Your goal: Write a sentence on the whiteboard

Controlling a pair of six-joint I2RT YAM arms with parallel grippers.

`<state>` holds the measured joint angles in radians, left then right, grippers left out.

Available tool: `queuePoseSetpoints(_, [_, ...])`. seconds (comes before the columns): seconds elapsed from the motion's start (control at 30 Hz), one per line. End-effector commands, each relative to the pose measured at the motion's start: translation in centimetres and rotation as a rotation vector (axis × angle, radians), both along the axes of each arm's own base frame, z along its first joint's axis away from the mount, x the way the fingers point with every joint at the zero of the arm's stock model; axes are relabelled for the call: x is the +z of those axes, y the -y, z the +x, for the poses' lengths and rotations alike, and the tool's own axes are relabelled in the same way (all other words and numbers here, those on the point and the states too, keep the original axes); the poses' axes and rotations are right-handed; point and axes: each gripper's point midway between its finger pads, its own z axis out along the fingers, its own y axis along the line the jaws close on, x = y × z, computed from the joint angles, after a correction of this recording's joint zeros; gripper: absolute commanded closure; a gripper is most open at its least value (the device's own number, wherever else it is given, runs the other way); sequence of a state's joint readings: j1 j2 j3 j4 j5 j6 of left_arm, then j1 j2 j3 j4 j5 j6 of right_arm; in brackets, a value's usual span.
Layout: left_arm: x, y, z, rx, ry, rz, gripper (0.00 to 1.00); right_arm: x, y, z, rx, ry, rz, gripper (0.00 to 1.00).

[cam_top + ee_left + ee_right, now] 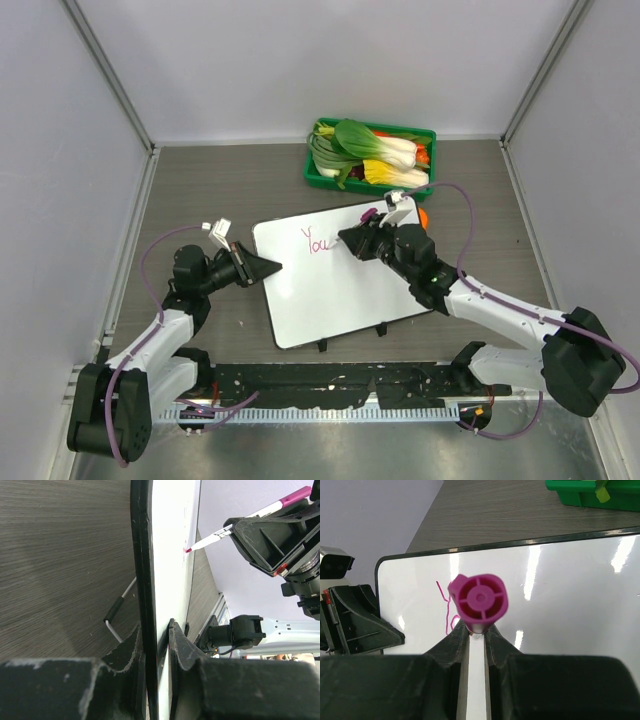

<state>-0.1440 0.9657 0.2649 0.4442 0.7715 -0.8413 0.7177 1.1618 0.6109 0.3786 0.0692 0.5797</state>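
We judge the task barely begun: only a first word, roughly "You", of the sentence (318, 240) stands in pink just off the fingertips of our right gripper (347, 239), and the rest is yet to be written. Our right fingers are clamped on the marker (479, 597), the arm stretched low over the whiteboard (330, 295), tip at the strokes. Our left gripper (270, 266) reaches in level, its fingers pinching the whiteboard's rim between them.

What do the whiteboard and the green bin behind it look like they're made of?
The whiteboard: glossy white coated panel, judging by streaks of glare; its thin black rim looks like plastic. The green bin: smooth moulded plastic, probably, from its uniform colour.
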Motion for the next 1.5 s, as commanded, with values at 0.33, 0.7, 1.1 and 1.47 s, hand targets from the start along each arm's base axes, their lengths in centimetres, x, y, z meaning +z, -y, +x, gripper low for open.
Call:
queuePoseSetpoints(0.33, [-3.8,-2.2,1.4,0.099,0.035,0.194,1.00,5.1,0.9,2.0,-0.092,0.110,0.012,0.99])
queuePoseSetpoints(0.7, [-3.9,-2.2,1.4,0.100,0.033,0.196,1.00,3.0,0.7,2.6,-0.092,0.076,-0.021,0.99])
queuePoseSetpoints(1.1, [-3.8,-2.2,1.4,0.101,0.034,0.197,1.00,1.2,1.2,1.3,-0.055,0.052,-0.063,0.99])
queuePoseSetpoints(1.47, [-3.8,-2.1,1.4,0.100,0.036,0.197,1.00,4.2,0.6,0.2,-0.002,0.095,0.027,0.99])
